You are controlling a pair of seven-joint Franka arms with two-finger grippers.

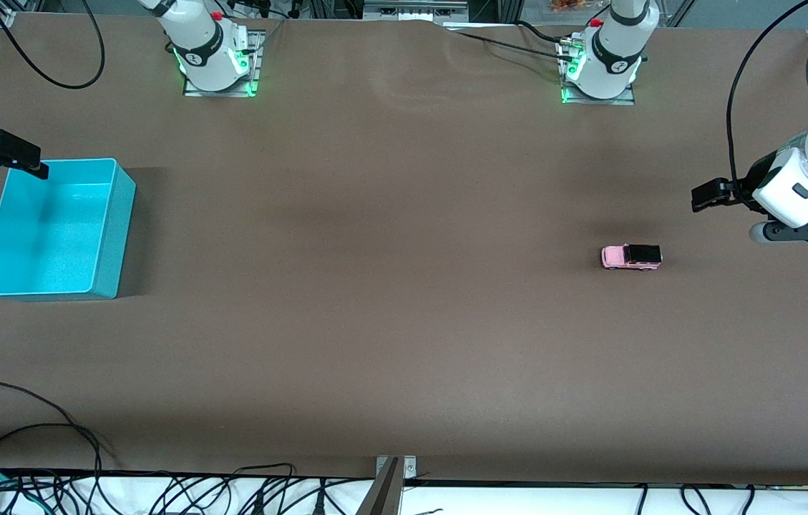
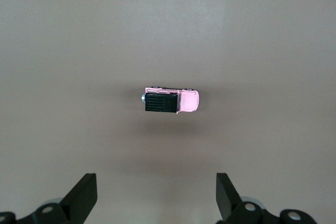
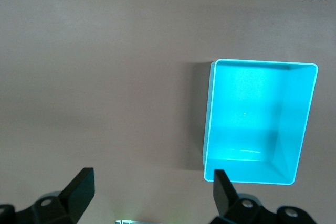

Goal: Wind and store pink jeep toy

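i saw the pink jeep toy point(image 1: 631, 257) upright on the table point(image 1: 389, 286) — left gripper point(image 1: 706, 194) nearby, fingers apart; right gripper point(image 1: 13, 154) over the turquoise bin point(image 1: 114, 214), fingers apart — both empty.

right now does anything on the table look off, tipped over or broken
Nothing stands out. The pink jeep toy sits upright on its wheels near the left arm's end; the turquoise bin sits upright and empty at the right arm's end.
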